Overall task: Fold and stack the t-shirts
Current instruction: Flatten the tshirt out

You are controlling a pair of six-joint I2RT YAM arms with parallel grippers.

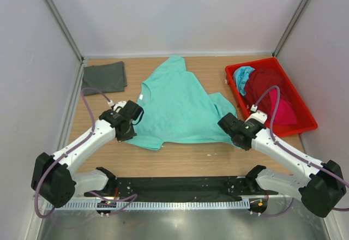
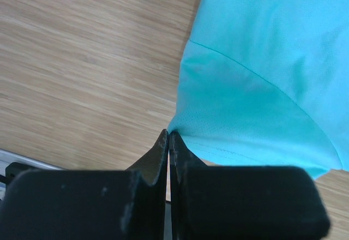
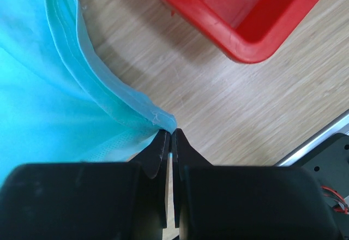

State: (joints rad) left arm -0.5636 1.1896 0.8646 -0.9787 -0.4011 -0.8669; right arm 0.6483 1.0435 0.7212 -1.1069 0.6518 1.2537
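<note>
Two ends of the mint green t-shirt (image 1: 180, 109) are pinched tight.
It lies spread out on the wooden table (image 1: 191, 155); the left gripper (image 2: 168, 136) is clamped on its left edge; the right gripper (image 3: 168, 135) is clamped on its right hem corner; a folded dark grey t-shirt (image 1: 103, 77) sits at the far left; a maroon t-shirt (image 1: 267, 84), a pink t-shirt (image 1: 286, 114) and a turquoise t-shirt (image 1: 242, 76) lie in the red tray (image 1: 289, 130).

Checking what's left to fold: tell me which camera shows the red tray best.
Top external: the whole red tray with shirts inside. Right wrist catches only one corner; left wrist shows none of it.
</note>
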